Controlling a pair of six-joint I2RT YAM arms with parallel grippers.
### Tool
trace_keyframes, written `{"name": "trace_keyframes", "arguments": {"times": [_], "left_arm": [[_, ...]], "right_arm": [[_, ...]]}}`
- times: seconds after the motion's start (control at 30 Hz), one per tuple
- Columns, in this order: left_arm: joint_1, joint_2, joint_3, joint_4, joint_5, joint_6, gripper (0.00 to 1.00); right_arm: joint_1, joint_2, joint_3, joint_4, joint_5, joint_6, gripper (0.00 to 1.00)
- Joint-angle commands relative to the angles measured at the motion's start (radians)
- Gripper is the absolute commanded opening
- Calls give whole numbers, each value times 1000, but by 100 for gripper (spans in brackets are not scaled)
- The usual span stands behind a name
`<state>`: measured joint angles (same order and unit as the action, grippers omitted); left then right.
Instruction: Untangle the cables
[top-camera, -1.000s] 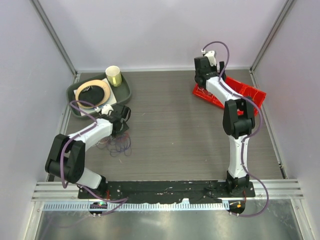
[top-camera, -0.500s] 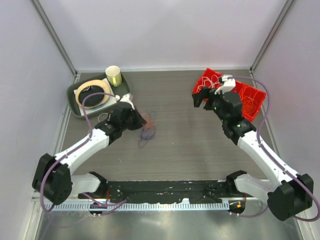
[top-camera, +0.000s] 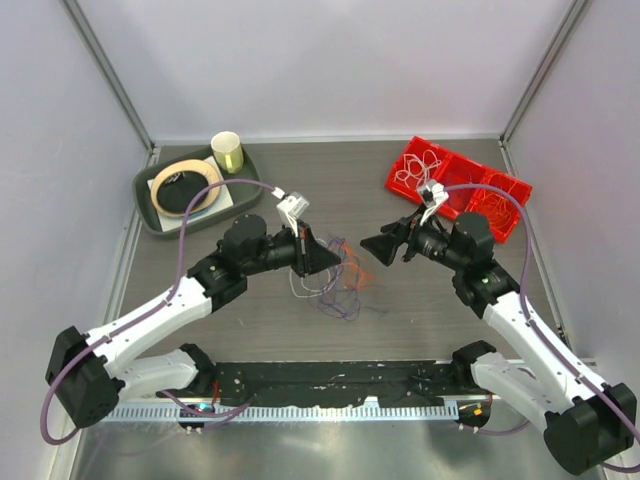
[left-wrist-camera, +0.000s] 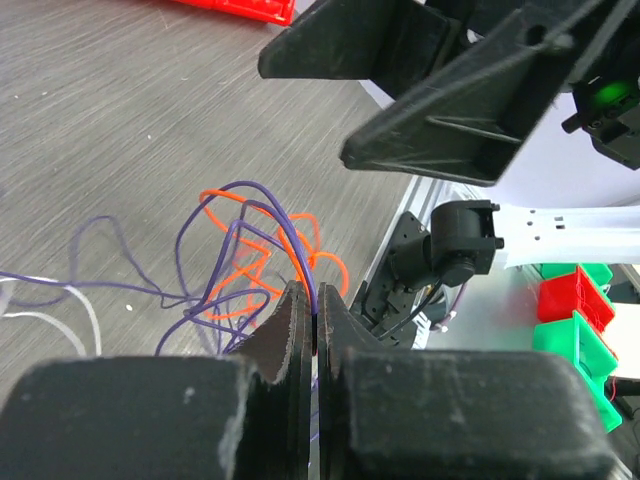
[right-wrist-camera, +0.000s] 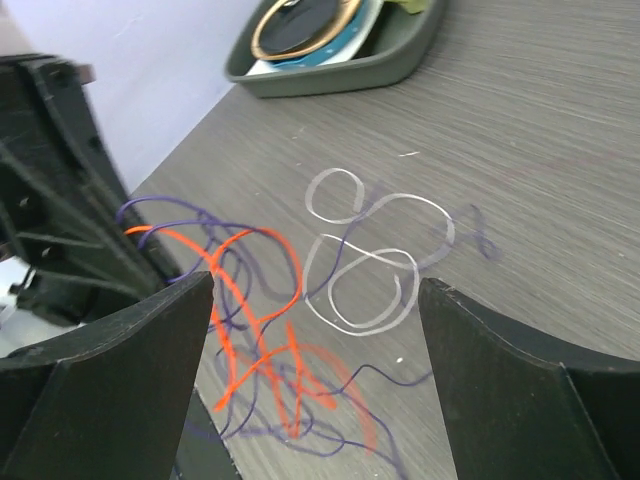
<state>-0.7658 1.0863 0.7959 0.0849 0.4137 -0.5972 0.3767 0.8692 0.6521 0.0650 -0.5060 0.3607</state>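
Above the surface (top-camera: 330, 190), the cables (top-camera: 340, 285) hang in a loose tangle from the left fingers. The left fingers (left-wrist-camera: 290, 330) are pressed together on a purple strand (left-wrist-camera: 290, 235) rising just ahead of their tips, while the right fingers (right-wrist-camera: 150, 340) stand wide, holding nothing, facing the tangle head-on. The orange-red loops (right-wrist-camera: 235, 290) sit directly ahead of the right fingers, nearer than the white loops (right-wrist-camera: 350, 270), so that arm appears best placed for the opposing pull.
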Motion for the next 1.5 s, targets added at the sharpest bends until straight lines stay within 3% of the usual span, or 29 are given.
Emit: {"name": "trace_keyframes", "arguments": {"times": [0.0, 0.13, 0.5, 0.6, 0.63, 0.67, 0.7, 0.83, 0.87, 0.9, 0.93, 1.0, 1.27, 1.47], "left_arm": [[-3, 6, 43, 30, 25, 11, 0], [-1, 35, 75, -4, -30, -1, 0], [-3, 37, 77, 1, -13, -1, 0], [-3, 26, 66, 1, -29, -1, 0], [-1, 21, 65, 0, -38, 2, 0], [-3, 17, 60, -11, -47, 4, 0], [-3, 12, 62, -20, -77, 5, 0], [-1, -8, 69, -143, -245, 26, 1], [-3, -15, 66, -175, -295, 28, 4], [-3, -22, 56, -213, -334, 31, 22], [-3, -41, 43, -221, -376, 36, 44], [-3, -60, -3, -209, -383, 39, 100], [-1, -17, -121, -102, -263, 114, 100], [-1, 70, -135, -17, -265, 123, 100]], "right_arm": [[1, -21, 14, -3, -156, -44, 89], [4, -7, 14, -24, -250, -57, 87], [70, 119, 27, -13, -285, -100, 76], [83, 143, 40, -17, -282, -100, 58], [85, 146, 41, -16, -282, -101, 47], [85, 145, 43, -13, -282, -104, 16], [87, 139, 44, -13, -251, -101, 1], [87, 100, 63, -88, -25, -97, 1], [87, 97, 82, -137, 27, -95, 1], [85, 87, 92, -158, 70, -89, 1], [87, 80, 98, -172, 114, -89, 1], [87, 80, 110, -179, 110, -79, 1], [87, 93, 178, -163, -31, -8, 1], [87, 110, 237, -182, -62, 63, 1]]}}
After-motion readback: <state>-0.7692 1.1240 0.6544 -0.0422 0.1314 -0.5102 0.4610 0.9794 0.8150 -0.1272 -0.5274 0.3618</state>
